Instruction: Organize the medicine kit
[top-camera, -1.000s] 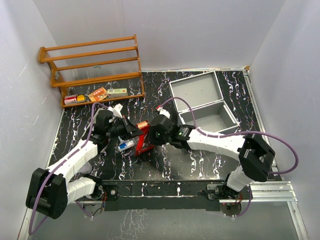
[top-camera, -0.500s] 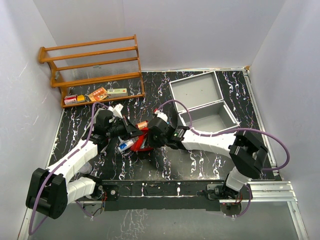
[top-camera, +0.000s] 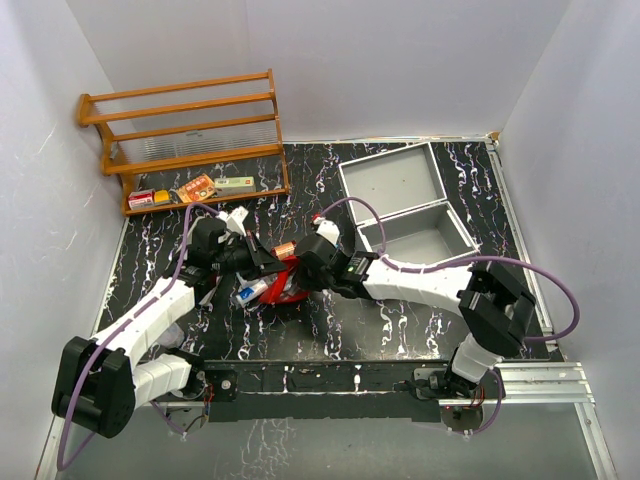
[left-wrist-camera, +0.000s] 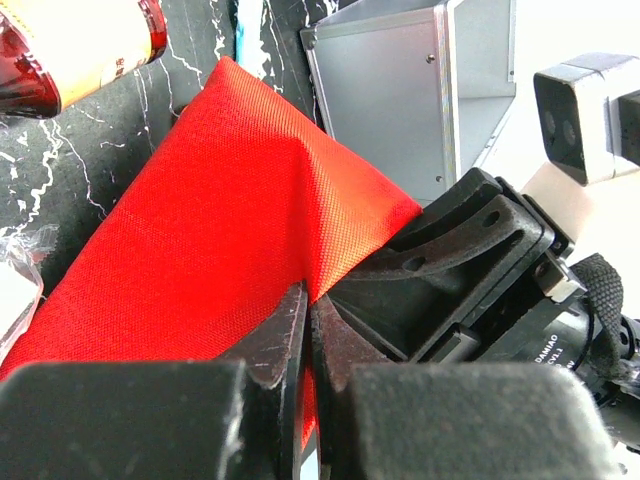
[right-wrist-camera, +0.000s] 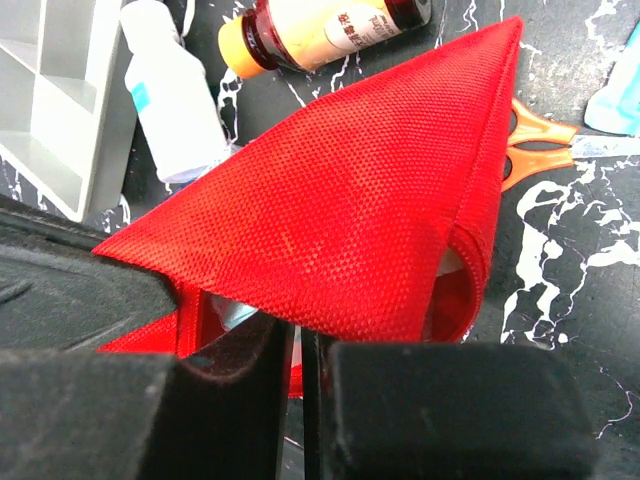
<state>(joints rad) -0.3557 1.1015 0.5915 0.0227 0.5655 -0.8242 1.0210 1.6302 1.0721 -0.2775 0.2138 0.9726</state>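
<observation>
Left gripper: fingers pinched tight on pouch, red fabric, near tabletop's centre. Right gripper: fingers nipped together on the pouch's other edge. Kit: lid open, tabletop's right rear corner.

The right gripper has moved a little left and down, from just beside the red pouch to right against it. Its jaws, apart a second ago, have narrowed almost together with a fold of the red fabric between them. The right arm followed, its elbow swinging left and inward. The pouch, earlier a flat upright rectangle with a dark edge, is now pulled into a lower, bunched, tented shape.
</observation>
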